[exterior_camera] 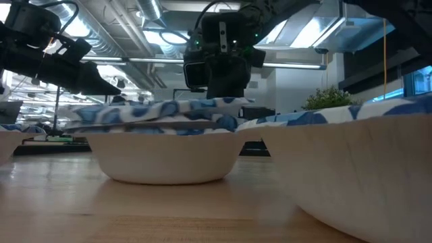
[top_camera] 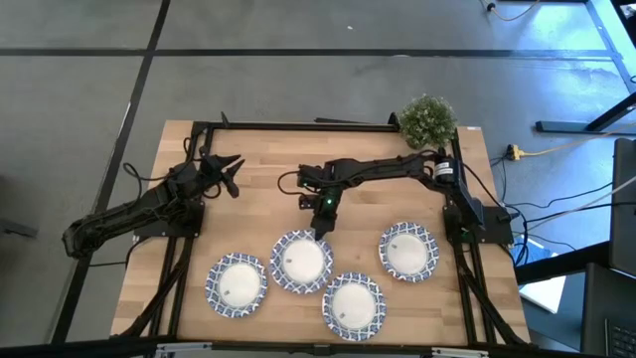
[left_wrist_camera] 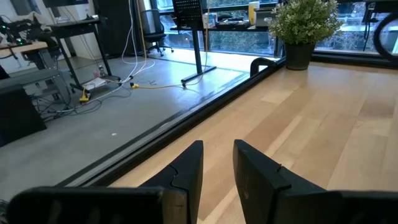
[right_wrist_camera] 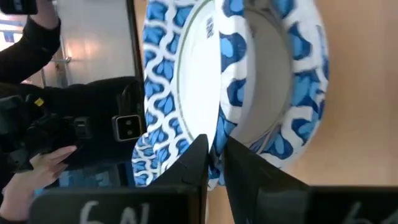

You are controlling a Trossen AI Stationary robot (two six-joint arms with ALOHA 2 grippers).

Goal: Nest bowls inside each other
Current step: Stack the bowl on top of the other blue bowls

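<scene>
Wood surface (top_camera: pixel 268 149): from above, bowls sit at four spots, all in the near half.
Nearest bowl (top_camera: pixel 354 305): close to the near edge, right of the middle, and not touched by either arm.
Left bowl (top_camera: pixel 237 284): a little farther back toward the left edge, just beside the centre pile.
Centre pile (top_camera: pixel 301 261): the low view shows layered rims, so at least two bowls are already nested here.
Upper bowl (right_wrist_camera: pixel 186 87): sits in the pile but looks tilted, not fully seated.
Right bowl (top_camera: pixel 408 250): near the right edge, apart from the others.
Right tool (top_camera: pixel 320 231): at the pile's far rim, its fingers pinched tight on the upper bowl's patterned rim.
Left tool (top_camera: pixel 231 169): waits toward the far left corner, its fingers a narrow gap apart with nothing between them.
Potted plant (top_camera: pixel 428 119): at the far right corner, not part of the job.
Progress: I judge it partly done, with one pile begun. The three other spots have yet to join it.
Overhead view only: gives the whole layout, but cannot tell whether a spot holds one bowl or several.
Low view only: shows the pile's stacked rims and the tilt.
Right wrist view only: shows the pinch on the rim.
</scene>
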